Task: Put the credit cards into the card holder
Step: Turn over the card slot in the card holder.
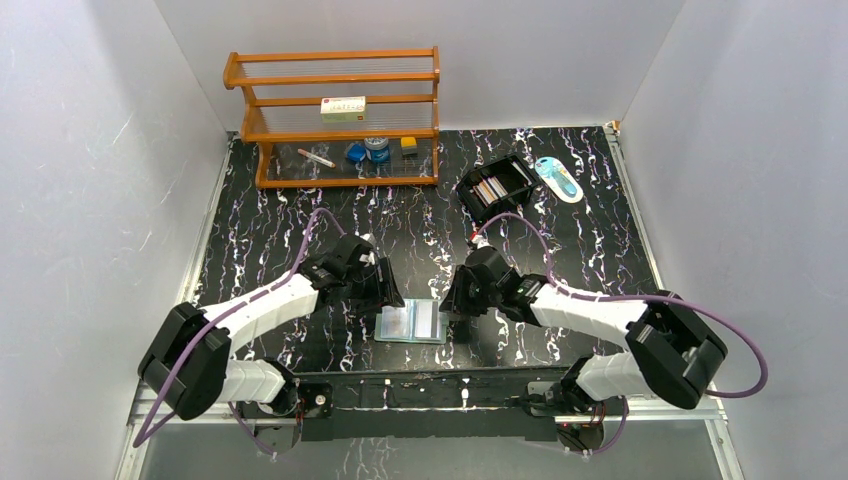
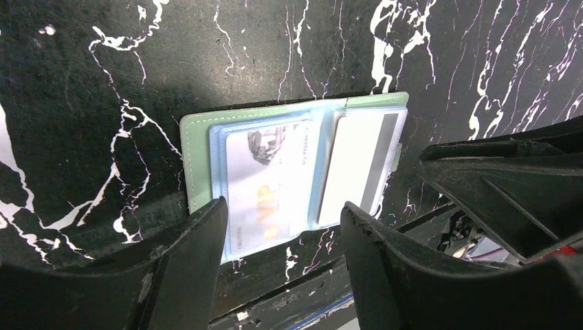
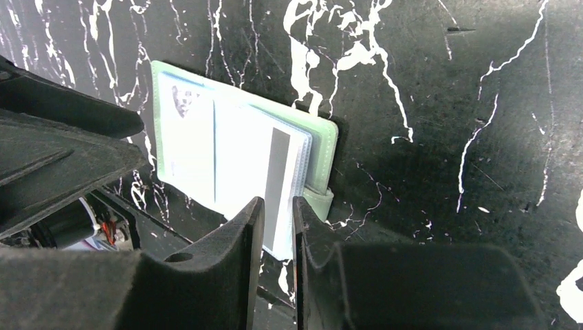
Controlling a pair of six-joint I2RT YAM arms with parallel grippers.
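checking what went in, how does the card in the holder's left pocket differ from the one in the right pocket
The left card shows print: a grey picture and orange letters; the right card is plain white with one grey stripe. The left card looks face up, the right card back up. Both lie flat in clear pockets of the open card holder.

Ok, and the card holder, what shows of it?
The card holder lies opened flat on the black marbled table near its front edge. Pale green cover, a tab on one side, clear bluish sleeves inside. One holds a pale card with orange print, the other a white card with a grey stripe. The left gripper and right gripper hover at its far corners; contact unclear.
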